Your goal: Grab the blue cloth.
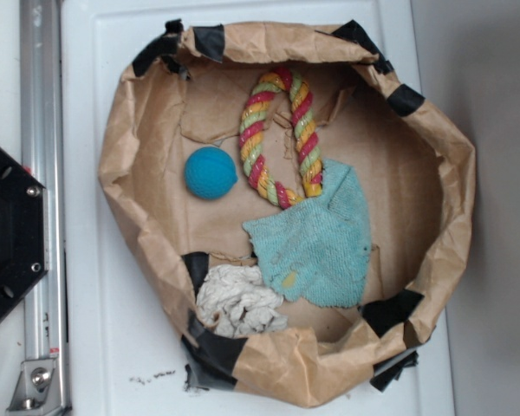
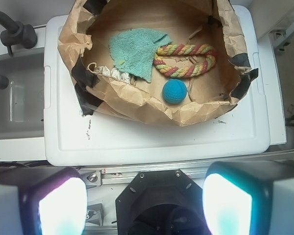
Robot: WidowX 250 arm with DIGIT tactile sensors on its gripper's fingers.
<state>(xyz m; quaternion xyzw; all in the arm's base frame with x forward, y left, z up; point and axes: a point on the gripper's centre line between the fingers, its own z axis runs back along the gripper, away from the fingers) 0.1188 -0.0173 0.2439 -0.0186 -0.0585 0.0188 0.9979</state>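
Note:
The blue cloth (image 1: 316, 243) is a fuzzy teal towel with a small yellowish stain. It lies flat inside a crumpled brown paper nest (image 1: 126, 139), with one corner overlapping the rope ring. In the wrist view the blue cloth (image 2: 134, 49) sits far ahead, at the upper left of the nest (image 2: 137, 100). My gripper (image 2: 146, 198) is well short of it, over the black robot base (image 2: 161, 196). Its two fingers (image 2: 63, 205) stand wide apart with nothing between them. The gripper does not show in the exterior view.
A round blue ball (image 1: 211, 172) (image 2: 175, 91), a striped rope ring (image 1: 282, 134) (image 2: 183, 61) and a white wrinkly rag (image 1: 238, 303) (image 2: 110, 73) share the nest. It rests on a white lid (image 1: 95, 69) (image 2: 152, 139). A metal rail (image 1: 39, 173) and a grey sink (image 2: 14, 98) lie nearby.

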